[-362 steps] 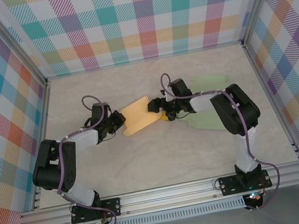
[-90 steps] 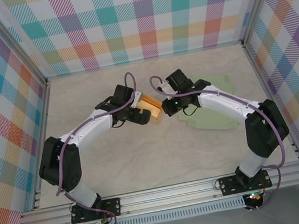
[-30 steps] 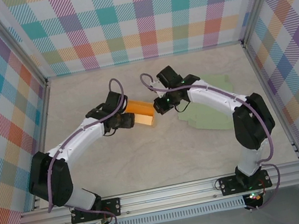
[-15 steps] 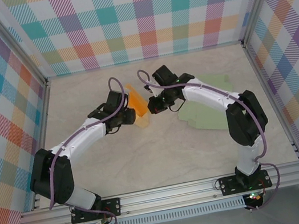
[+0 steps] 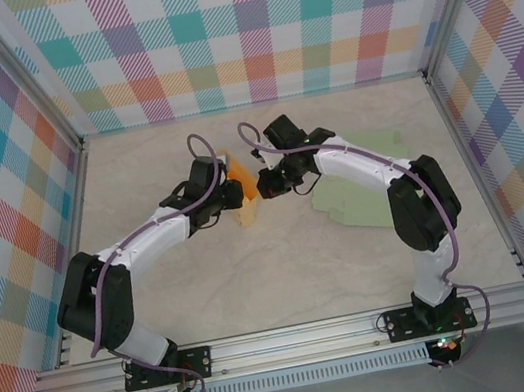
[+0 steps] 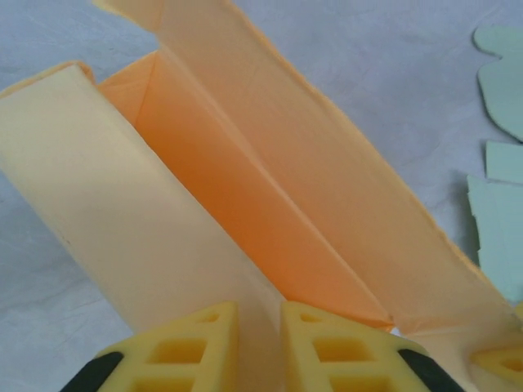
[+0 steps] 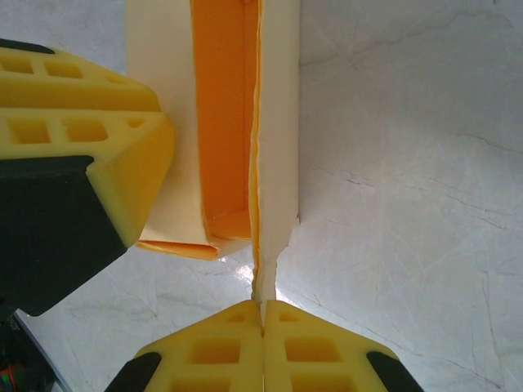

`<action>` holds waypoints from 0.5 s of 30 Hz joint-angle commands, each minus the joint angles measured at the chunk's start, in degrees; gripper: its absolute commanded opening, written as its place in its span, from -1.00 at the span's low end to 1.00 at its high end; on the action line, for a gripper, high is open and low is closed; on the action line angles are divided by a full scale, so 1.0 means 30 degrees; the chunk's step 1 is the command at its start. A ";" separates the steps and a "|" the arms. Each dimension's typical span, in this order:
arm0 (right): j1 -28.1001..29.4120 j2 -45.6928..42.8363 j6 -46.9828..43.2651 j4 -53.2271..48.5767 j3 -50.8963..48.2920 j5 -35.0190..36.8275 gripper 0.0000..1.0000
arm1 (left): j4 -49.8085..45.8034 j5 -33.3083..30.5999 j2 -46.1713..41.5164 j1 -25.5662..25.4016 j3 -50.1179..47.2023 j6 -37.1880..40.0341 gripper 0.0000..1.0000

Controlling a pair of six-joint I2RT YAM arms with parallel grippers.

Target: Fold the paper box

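The half-folded orange paper box [image 5: 242, 189] stands at the middle of the marble bench [image 5: 256, 278]. The left gripper [image 6: 260, 327] is closing on one pale wall of it. The right gripper [image 7: 263, 314] is closed on the thin edge opposite.

The paper box [image 5: 240, 192] no longer lies open and flat on the counter [image 5: 258, 288] as it does twelve seconds back. It now stands as a narrow upright shape with its walls drawn together. It is also a little farther from the arm bases than a second ago, when it lies as a low bar. The left end effector [image 5: 228, 198] is farther right and farther out than at the start, close against the box. The right end effector [image 5: 262, 187] has barely moved sideways, and its arm is still bent over the green sheets [image 5: 355, 204].
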 commanded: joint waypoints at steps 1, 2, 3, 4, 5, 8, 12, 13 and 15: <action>0.0069 0.0602 0.0383 0.0269 0.0520 0.0106 -0.84 | 0.2236 0.0624 0.0404 -0.0034 -0.0664 -0.1212 -0.68; 0.0055 0.0700 0.0451 0.0340 0.0529 0.0191 -0.84 | 0.2974 0.0693 0.0404 -0.0034 -0.0874 -0.1433 -0.73; 0.0010 0.0764 0.0538 0.0417 0.0489 0.0290 -0.84 | 0.3820 0.0754 0.0436 -0.0034 -0.1125 -0.1621 -0.77; -0.0038 0.0823 0.0630 0.0460 0.0489 0.0368 -0.84 | 0.4506 0.0841 0.0460 -0.0034 -0.1287 -0.1768 -0.77; -0.0104 0.0895 0.0678 0.0564 0.0460 0.0412 -0.84 | 0.5168 0.0952 0.0514 -0.0034 -0.1391 -0.1858 -0.78; -0.0304 0.1124 0.0903 0.0790 0.0463 0.0413 -0.84 | 0.6370 0.1231 0.0823 -0.0042 -0.1372 -0.1862 -0.79; -0.0615 0.1446 0.1263 0.1155 0.0376 0.0284 -0.84 | 0.7596 0.1578 0.1605 -0.0049 -0.1288 -0.1788 -0.83; -0.0712 0.1511 0.1355 0.1371 0.0308 0.0174 -0.84 | 0.7819 0.1669 0.1768 -0.0048 -0.1309 -0.1826 -0.84; -0.0937 0.1683 0.1604 0.1633 0.0198 -0.0071 -0.84 | 0.8324 0.1928 0.2194 -0.0048 -0.1318 -0.1842 -0.84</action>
